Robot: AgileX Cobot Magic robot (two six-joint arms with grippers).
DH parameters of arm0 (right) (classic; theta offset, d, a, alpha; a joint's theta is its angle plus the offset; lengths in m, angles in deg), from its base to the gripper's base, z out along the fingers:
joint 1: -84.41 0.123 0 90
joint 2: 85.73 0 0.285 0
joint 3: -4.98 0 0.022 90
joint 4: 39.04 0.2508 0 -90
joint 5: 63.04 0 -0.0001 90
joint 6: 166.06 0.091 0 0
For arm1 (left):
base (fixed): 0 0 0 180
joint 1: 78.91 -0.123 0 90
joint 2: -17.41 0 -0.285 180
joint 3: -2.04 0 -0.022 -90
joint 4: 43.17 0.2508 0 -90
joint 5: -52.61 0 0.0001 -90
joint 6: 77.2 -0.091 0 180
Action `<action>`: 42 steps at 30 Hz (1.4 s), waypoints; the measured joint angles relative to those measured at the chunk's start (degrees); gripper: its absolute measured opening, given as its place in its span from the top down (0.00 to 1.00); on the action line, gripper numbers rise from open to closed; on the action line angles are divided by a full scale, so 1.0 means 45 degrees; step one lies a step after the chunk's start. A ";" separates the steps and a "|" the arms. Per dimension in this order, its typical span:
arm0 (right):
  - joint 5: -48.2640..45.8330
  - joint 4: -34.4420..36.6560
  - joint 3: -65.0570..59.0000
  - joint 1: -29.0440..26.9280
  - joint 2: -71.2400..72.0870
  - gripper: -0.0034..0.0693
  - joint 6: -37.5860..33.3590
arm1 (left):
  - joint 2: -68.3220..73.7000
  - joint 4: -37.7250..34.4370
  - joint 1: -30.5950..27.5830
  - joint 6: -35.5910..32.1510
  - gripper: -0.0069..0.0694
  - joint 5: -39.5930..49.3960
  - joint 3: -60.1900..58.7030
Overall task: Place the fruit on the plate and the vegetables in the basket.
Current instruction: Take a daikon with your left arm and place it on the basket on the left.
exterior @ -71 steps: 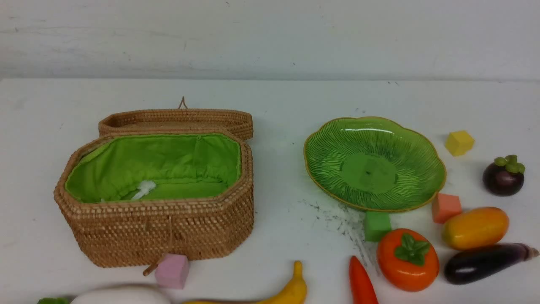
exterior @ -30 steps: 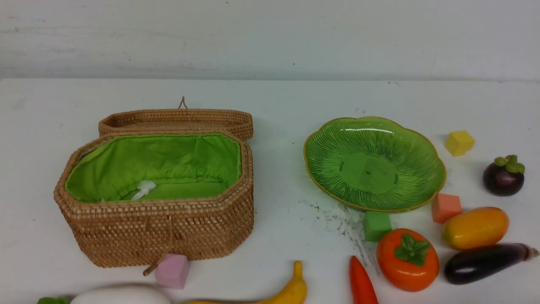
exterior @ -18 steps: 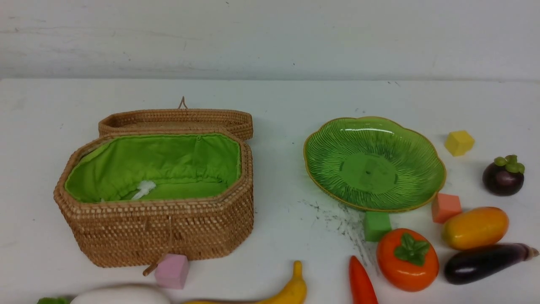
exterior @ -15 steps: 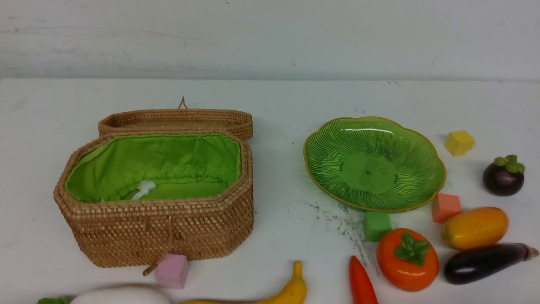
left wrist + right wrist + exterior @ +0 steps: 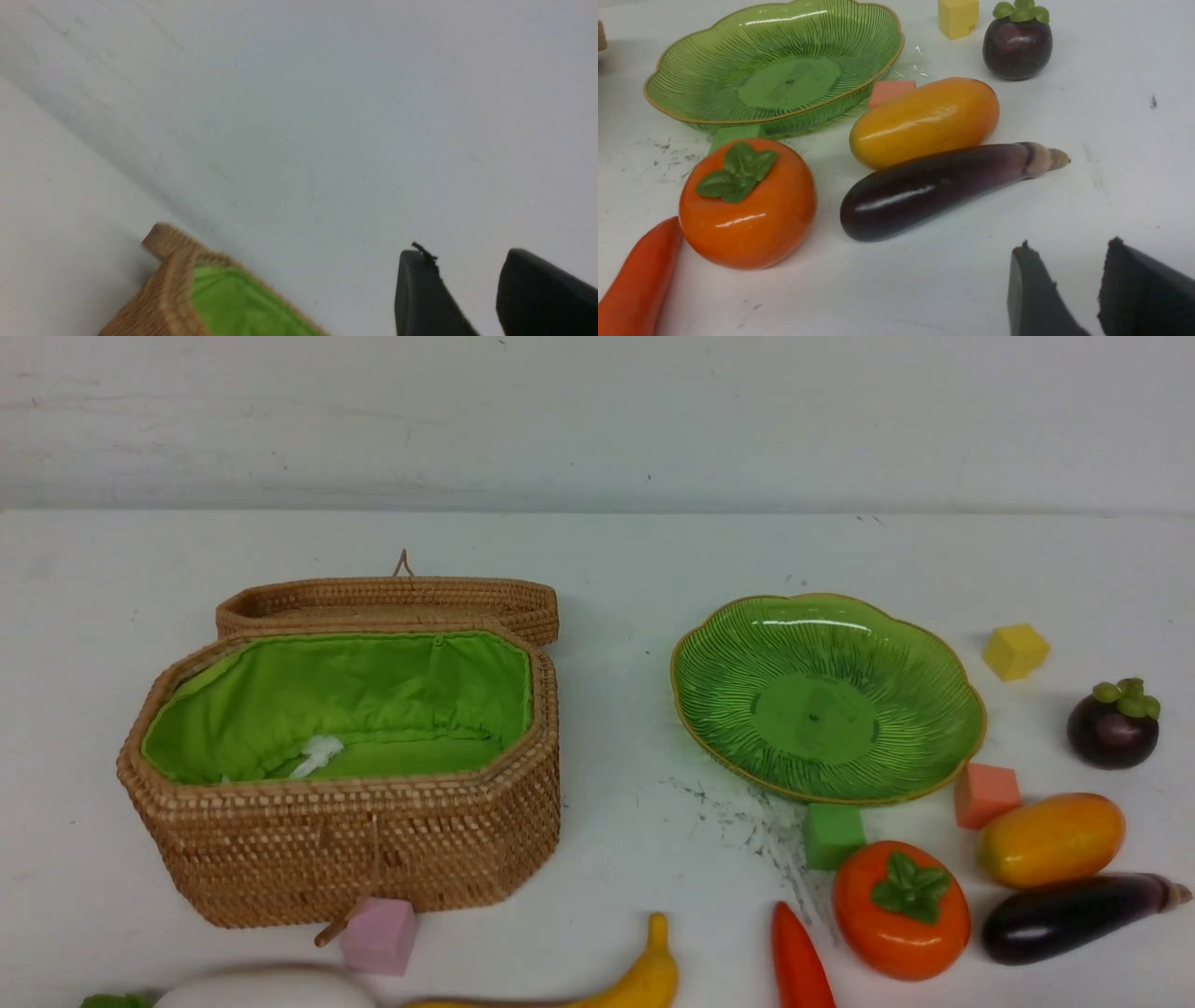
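Note:
The open wicker basket point(image 5: 345, 793) stands at the left, its green lining holding no produce. The green plate point(image 5: 738, 644) sits empty at centre right. Near the plate lie the persimmon point(image 5: 901, 919), mango point(image 5: 1050, 840), mangosteen point(image 5: 1113, 728), eggplant point(image 5: 1064, 919) and carrot-like piece point(image 5: 798, 961). The banana point(image 5: 644, 980) and white radish point(image 5: 271, 989) lie at the front edge. My right gripper point(image 5: 1068, 245) is open, empty, a little short of the eggplant point(image 5: 934, 186). My left gripper point(image 5: 465, 254) is open and empty in the air, well short of the basket. Neither shows in the front view.
The basket's lid point(image 5: 387, 602) lies flat behind it. Foam cubes are scattered about: pink point(image 5: 378, 935) against the basket's front, green point(image 5: 833, 835) and orange point(image 5: 986, 793) at the plate's near rim, yellow point(image 5: 1016, 651) to its right. A wall closes the table's far side.

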 joint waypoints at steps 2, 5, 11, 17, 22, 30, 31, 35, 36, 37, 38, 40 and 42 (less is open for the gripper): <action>0.0000 0.0000 0.0000 0.0000 0.0000 0.62 0.0000 | 0.0000 0.0123 0.0000 -0.0013 0.60 0.0349 0.0777; 0.0000 0.0000 0.0000 0.0000 0.0000 0.62 0.0000 | 0.0185 0.0606 0.0000 -0.0073 0.60 0.1629 0.2469; 0.0000 0.0000 0.0000 0.0000 0.0000 0.62 0.0000 | 0.3131 0.1646 0.0000 -0.0274 0.60 0.6697 0.6636; 0.0000 0.0000 0.0000 0.0000 0.0000 0.62 -0.0011 | 0.6406 0.2510 0.0000 -0.1224 0.60 1.1359 0.8400; 0.0000 0.0000 0.0000 0.0000 0.0000 0.62 -0.0011 | 0.8286 0.2680 0.0000 -0.2966 0.60 1.2566 0.8481; 0.0011 0.0000 0.0000 0.0000 0.0000 0.62 -0.0011 | 1.1981 0.1463 0.0000 -1.1755 0.59 1.7106 0.8510; 0.0011 0.0000 0.0000 0.0000 0.0000 0.62 -0.0011 | 1.2281 0.1169 0.0000 -1.2140 0.59 1.7100 0.8520; 0.0011 0.0000 0.0000 0.0000 0.0000 0.62 -0.0011 | 1.3626 0.1141 0.0000 -1.3003 0.50 1.6303 0.8845; 0.0011 0.0000 0.0000 0.0000 0.0000 0.62 -0.0011 | 1.3861 0.1298 0.0000 -1.3133 0.46 1.6132 0.8959; 0.0011 0.0000 0.0000 0.0000 0.0000 0.62 -0.0011 | 1.4172 0.1487 0.0000 -1.3299 0.42 1.5936 0.9092; 0.0011 0.0000 0.0000 0.0000 0.0000 0.62 -0.0011 | 1.4238 0.1552 0.0000 -1.3356 0.41 1.5898 0.9120; 0.0011 0.0000 0.0000 0.0000 0.0000 0.62 -0.0011 | 1.5152 0.1704 0.0031 -1.3850 0.29 1.5548 0.9349; 0.0011 0.0000 0.0000 0.0000 0.0000 0.62 -0.0011 | 1.5818 0.1716 0.0284 -1.4271 0.21 1.5486 0.9461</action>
